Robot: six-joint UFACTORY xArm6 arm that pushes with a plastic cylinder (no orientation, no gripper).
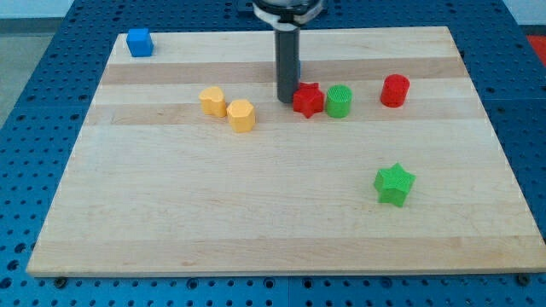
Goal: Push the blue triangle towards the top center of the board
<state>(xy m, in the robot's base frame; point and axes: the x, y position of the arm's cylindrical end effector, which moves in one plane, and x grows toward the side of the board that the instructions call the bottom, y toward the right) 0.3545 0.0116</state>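
My tip (287, 101) rests on the wooden board (256, 222) in its upper middle, touching or just short of the left side of a red star (309, 100). One blue block shows partly from behind the rod, just above the red star; another sits at the board's top left corner, far to the left of the tip; it looks more like a cube than a triangle. The dark rod comes down from the view's top and may hide a little of the board behind it.
A green cylinder (339, 101) stands right beside the red star. A red cylinder (395, 89) is farther right. Two yellow blocks (213, 101) (241, 115) lie left of the tip. A green star (394, 184) sits lower right.
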